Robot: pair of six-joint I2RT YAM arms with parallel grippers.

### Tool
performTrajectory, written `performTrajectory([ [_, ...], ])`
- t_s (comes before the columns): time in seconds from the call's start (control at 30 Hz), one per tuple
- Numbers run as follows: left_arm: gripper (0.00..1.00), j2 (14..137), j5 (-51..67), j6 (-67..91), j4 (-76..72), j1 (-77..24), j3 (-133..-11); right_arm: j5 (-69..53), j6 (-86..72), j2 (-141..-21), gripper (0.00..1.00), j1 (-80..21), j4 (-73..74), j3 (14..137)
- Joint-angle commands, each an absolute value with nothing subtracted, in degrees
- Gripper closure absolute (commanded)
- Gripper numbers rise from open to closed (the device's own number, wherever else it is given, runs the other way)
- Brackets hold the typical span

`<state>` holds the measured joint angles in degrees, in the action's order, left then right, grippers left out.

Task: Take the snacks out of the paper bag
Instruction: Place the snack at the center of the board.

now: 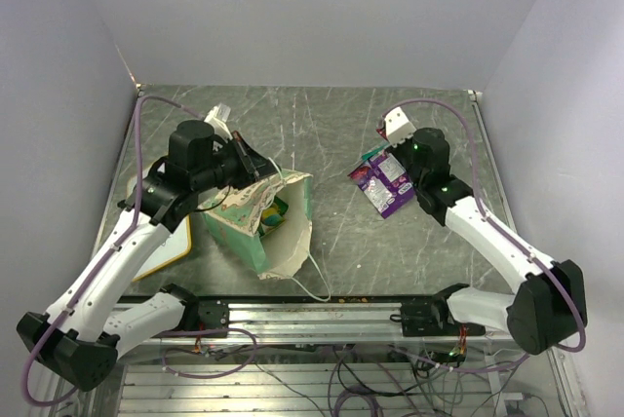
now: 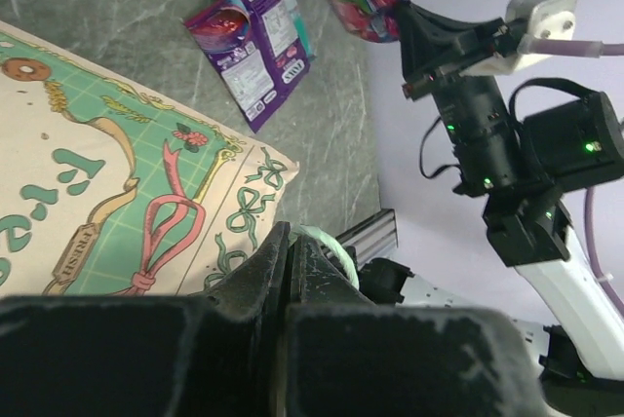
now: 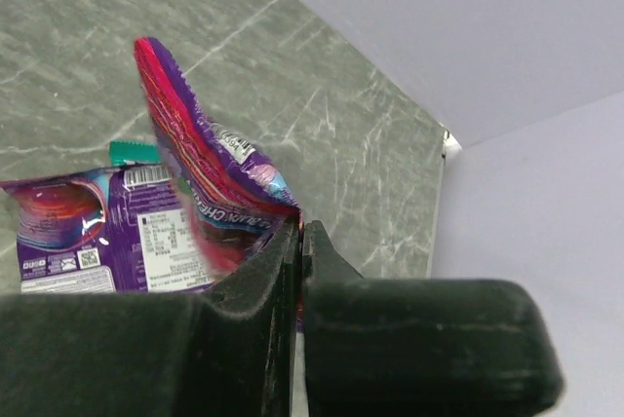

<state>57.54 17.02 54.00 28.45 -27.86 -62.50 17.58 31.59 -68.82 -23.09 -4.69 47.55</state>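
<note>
The left hand (image 2: 287, 242) is clenched, apparently pinching the string handle of the paper bag (image 1: 283, 242). The bag lies on its side on the counter (image 1: 322, 125), mouth agape. Its thin paper would likely tear if tugged hard. A greenish packet (image 1: 277, 209) shows inside. To the right lie a flat purple packet (image 3: 88, 232) and a teal packet (image 3: 132, 152). The right hand (image 3: 297, 234) is clamped on a raised purple packet (image 3: 195, 159) at its edge. The foil looks light, crinkly and slippery, so it is best nipped at the seam.

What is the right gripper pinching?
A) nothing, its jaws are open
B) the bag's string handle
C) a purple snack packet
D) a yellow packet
C: the right gripper is shut on the edge of a purple packet, held above a second purple packet lying flat on the table.
</note>
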Motion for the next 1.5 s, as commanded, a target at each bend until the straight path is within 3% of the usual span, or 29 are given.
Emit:
performTrajectory([
  [0.0, 0.93, 58.7, 22.1, 54.4, 24.4, -28.1, -64.2, 13.8, 32.1, -71.4, 1.00, -21.9, -15.6, 45.2],
  [0.33, 0.93, 58.5, 23.1, 52.4, 29.4, -28.1, -65.9, 7.7, 23.4, -78.7, 1.00, -20.1, -21.9, 37.9],
  [0.77, 0.93, 59.4, 24.0, 50.7, 33.8, -28.1, -70.1, 3.3, 13.3, -85.9, 0.99, -20.0, -11.8, 37.5],
  [1.03, 0.93, 60.1, 23.3, 49.8, 34.7, -28.1, -69.7, 4.3, 12.3, -73.7, 0.61, -20.1, -5.2, 39.3],
  [1.27, 0.93, 61.2, 22.6, 46.7, 37.6, -28.0, -71.0, -4.6, -2.2, -59.8, 0.48, -20.3, -2.0, 33.9],
  [1.47, 0.93, 61.9, 22.1, 45.8, 38.1, -27.9, -71.4, -13.1, -15.1, -50.4, 0.47, -26.4, -13.9, 25.5],
])
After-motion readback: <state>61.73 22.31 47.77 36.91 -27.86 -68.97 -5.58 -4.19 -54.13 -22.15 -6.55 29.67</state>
